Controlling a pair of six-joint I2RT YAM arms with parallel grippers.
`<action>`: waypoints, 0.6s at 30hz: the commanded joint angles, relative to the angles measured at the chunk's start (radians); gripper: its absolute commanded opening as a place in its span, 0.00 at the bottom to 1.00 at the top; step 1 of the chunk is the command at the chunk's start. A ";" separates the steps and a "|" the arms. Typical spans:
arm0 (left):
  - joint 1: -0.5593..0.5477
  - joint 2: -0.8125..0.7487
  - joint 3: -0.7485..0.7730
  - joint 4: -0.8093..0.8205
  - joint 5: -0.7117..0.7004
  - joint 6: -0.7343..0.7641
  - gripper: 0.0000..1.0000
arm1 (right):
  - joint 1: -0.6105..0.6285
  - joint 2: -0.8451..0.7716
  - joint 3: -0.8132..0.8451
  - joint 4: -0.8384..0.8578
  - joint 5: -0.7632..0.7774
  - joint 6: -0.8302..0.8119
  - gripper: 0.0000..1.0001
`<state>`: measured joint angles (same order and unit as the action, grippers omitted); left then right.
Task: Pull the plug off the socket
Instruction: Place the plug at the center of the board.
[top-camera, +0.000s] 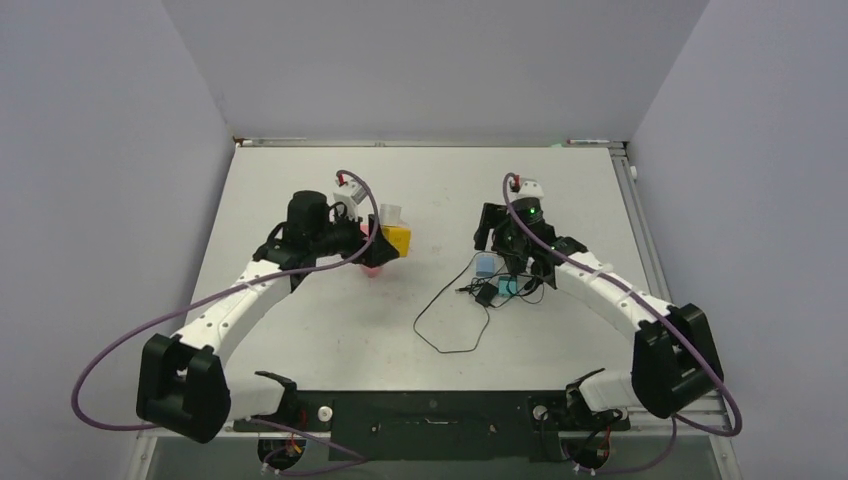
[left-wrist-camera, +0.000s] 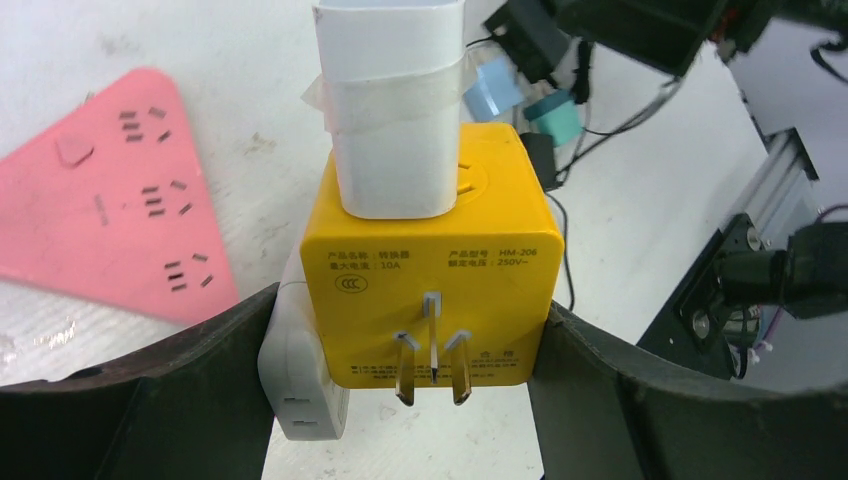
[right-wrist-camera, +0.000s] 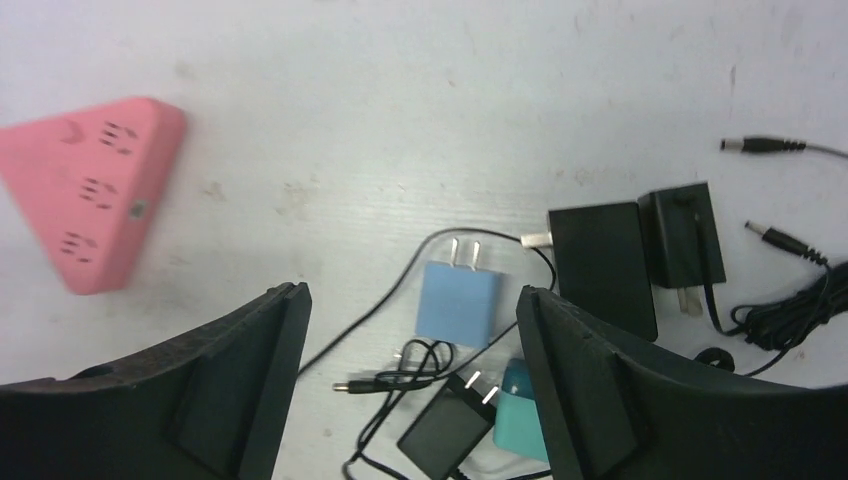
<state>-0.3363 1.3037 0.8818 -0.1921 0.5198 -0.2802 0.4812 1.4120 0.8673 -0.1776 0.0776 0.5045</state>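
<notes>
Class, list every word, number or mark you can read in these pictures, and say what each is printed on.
"10A": front face of the yellow adapter
"HM-206": same face
"250V~": same face
"CCC" in an oval: same face
Chinese characters beside these: too small to read with certainty
White plug and pink socket block: no readable text

plug (left-wrist-camera: 390, 110) on top of the cube socket (left-wrist-camera: 430, 270), maybe another on its side; triangle strip (left-wrist-camera: 110, 190) just beside, adapter pile (top-camera: 495, 280) well off right
</notes>
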 joint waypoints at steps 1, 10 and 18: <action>-0.064 -0.145 0.034 0.054 0.105 0.143 0.00 | -0.050 -0.135 0.087 0.016 -0.203 -0.021 0.79; -0.266 -0.213 0.024 -0.013 0.000 0.268 0.00 | 0.027 -0.250 0.140 0.018 -0.516 0.057 0.93; -0.342 -0.203 0.031 -0.056 -0.133 0.314 0.00 | 0.175 -0.308 0.084 0.122 -0.432 0.221 0.95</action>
<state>-0.6670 1.1240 0.8791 -0.2966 0.4557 -0.0105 0.6403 1.1439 0.9741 -0.1528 -0.3458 0.6231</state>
